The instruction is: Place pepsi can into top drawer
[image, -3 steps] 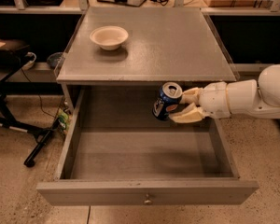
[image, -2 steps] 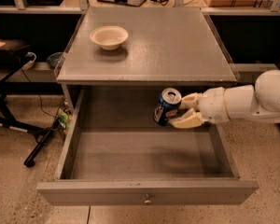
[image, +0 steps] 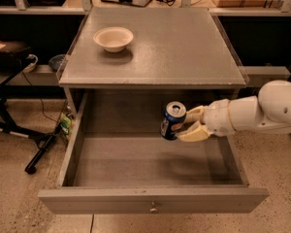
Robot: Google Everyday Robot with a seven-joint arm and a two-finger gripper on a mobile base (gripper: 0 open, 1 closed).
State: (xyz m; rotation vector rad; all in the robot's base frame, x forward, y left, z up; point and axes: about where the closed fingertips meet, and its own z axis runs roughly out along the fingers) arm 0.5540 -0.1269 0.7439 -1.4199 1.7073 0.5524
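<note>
The pepsi can (image: 172, 121) is dark blue with a silver top. My gripper (image: 184, 124) is shut on it from the right and holds it upright in the air over the open top drawer (image: 155, 200), right of its middle. The drawer is pulled fully out and its grey floor is bare. Its front panel has a small metal knob (image: 153, 208). My white arm (image: 262, 109) reaches in from the right edge.
A cream bowl (image: 113, 38) sits on the grey cabinet top (image: 184, 47) at the back left. A dark stand with legs (image: 19, 130) is on the floor to the left. Shelving runs along the back.
My gripper has carried the can slightly left and a little lower over the drawer. The bowl and the drawer have not moved.
</note>
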